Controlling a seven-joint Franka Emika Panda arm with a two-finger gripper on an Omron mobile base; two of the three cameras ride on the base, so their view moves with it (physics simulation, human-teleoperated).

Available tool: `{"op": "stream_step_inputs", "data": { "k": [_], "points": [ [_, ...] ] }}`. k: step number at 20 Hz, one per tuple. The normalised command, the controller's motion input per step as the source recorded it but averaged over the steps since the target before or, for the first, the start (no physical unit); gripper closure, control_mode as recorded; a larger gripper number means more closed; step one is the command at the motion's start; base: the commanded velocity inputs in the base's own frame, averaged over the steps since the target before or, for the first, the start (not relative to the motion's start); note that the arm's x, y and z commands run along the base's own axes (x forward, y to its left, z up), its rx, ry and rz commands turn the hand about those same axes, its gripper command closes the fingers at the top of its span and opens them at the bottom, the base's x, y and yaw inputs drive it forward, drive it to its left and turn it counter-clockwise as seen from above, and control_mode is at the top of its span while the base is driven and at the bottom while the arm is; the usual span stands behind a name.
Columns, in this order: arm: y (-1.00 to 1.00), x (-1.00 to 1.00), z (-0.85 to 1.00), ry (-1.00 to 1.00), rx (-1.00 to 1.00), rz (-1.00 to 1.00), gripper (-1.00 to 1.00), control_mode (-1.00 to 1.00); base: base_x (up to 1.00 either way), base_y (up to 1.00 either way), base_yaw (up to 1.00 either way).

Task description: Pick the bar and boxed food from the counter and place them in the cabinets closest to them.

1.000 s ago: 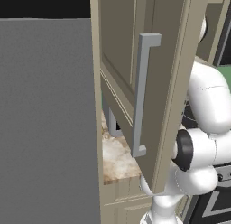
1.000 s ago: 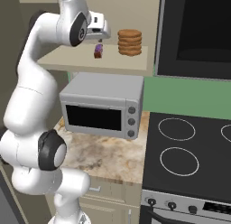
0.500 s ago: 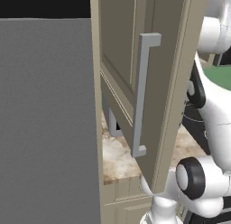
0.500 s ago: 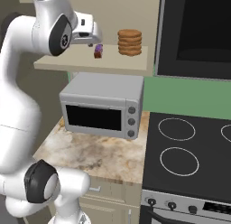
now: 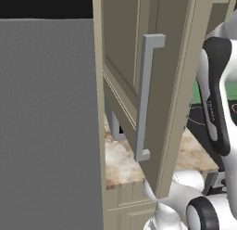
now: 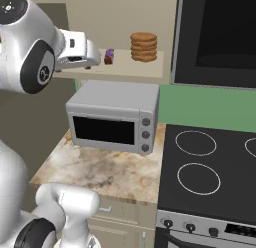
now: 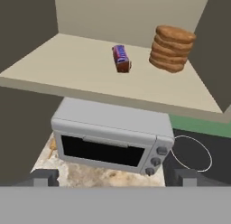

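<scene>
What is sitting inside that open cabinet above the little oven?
On the cabinet shelf lie a small wrapped bar and a stack of brown cookies. The robot's arm covers the shelf's left end in the right base view.

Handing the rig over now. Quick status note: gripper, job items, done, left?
Gripper: open, empty, facing the open cabinet from outside it.
Bar: lying on the cabinet shelf, beside a stack of brown cookies, apart from them. That half is not done yet.
Boxed food: not found in these views, so assume it is still to be picked and placed.
Counter: carries a grey toaster oven under the shelf; black stovetop to its right.
Cabinet door stands open.
</scene>
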Motion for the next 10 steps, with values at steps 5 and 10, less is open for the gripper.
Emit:
{"op": "stream_step_inputs", "data": {
  "k": [5, 10],
  "points": [
    [0.0, -0.69, -0.36, 0.0, -0.07, 0.04, -1.0, -1.0, 0.0, 0.0, 0.0],
    [0.0, -0.17, -0.46, 0.02, -0.08, 0.03, -1.0, -1.0, 0.0, 0.0, 0.0]
  ]
}}
